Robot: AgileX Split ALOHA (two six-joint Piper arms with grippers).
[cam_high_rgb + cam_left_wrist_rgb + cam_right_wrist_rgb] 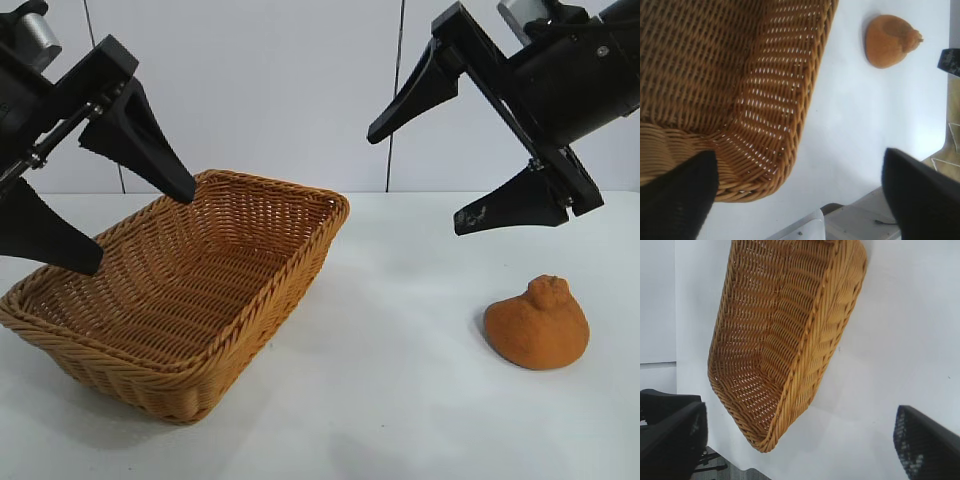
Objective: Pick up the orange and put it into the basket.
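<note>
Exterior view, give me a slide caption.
Both open claws, left and right, hover above a table with an empty basket and an orange.

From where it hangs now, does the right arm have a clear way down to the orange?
Probably yes. The right gripper hangs open to the left of the orange, which sits alone on the bare table. The basket is well off to the side, near the left gripper.

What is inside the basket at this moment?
Nothing shows inside the basket: only bare woven floor and walls. The near wall hides a strip of floor in the exterior view, but the wrist views show it bare too. The orange lies on the table, apart from it.
</note>
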